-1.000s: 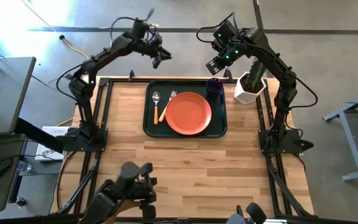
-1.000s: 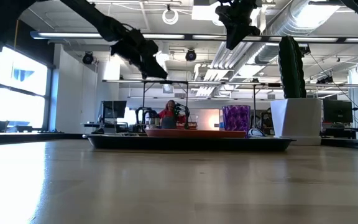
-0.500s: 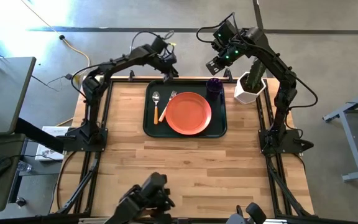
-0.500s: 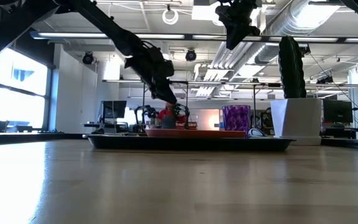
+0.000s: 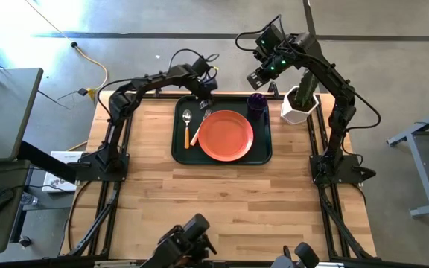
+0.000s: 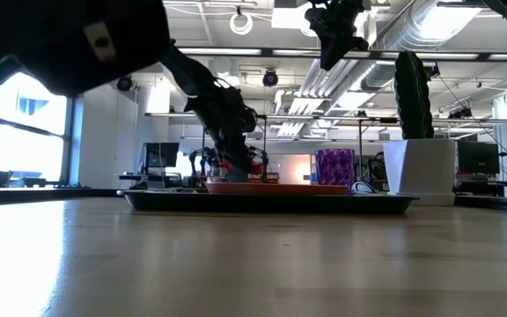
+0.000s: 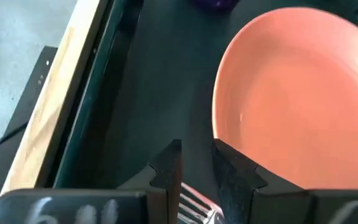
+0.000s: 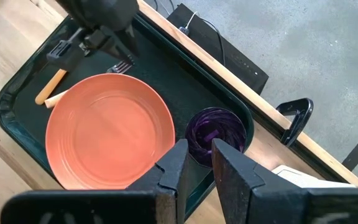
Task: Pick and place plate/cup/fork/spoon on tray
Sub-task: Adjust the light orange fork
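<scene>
Left hand (image 5: pixel 205 105), fingers nearly together, low over fork (image 5: pixel 199 123) tines on tray (image 5: pixel 181 152).

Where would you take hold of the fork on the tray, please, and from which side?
Probably from straight above, across the pale handle of the fork. It lies flat on the tray, its tines pointing toward the far rim, with the plate close on one side and the spoon on the other, so the jaws should close across the slim handle's width.
</scene>
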Controlling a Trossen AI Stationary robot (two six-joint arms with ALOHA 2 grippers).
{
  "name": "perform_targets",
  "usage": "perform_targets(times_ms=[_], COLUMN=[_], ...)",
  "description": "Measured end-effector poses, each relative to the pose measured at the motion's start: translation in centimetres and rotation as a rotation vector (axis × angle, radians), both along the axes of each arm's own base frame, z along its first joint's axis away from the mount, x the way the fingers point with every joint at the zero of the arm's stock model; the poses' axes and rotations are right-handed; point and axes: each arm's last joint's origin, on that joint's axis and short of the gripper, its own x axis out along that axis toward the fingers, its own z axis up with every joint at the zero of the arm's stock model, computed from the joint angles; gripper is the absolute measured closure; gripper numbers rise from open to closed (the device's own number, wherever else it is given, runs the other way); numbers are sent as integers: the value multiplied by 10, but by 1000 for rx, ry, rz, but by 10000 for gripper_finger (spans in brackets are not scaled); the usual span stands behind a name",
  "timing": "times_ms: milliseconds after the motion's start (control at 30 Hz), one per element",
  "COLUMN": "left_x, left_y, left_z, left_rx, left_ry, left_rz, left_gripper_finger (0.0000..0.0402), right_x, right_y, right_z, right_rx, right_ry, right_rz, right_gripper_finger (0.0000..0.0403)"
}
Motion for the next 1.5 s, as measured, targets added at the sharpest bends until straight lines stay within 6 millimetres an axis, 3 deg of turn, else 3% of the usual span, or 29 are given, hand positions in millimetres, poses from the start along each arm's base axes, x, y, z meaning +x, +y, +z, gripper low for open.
perform_targets(times_ms=[400, 967, 1500], left_x=[0, -2, 0], left_y=[1, 3, 2], left_z=[-28, -30, -44], left_rx=[-59, -3, 6], left_ry=[68, 112, 176], left_rz=[-5, -7, 13], left_gripper_finger=[355, 363, 363], right_x=[0, 0, 0], right_y=[0, 0, 0], right_z=[0, 0, 0], right_rx=[0, 1, 1], right_ry=[0, -1, -1], right_rz=[0, -3, -3], right_gripper_finger=[339, 339, 339])
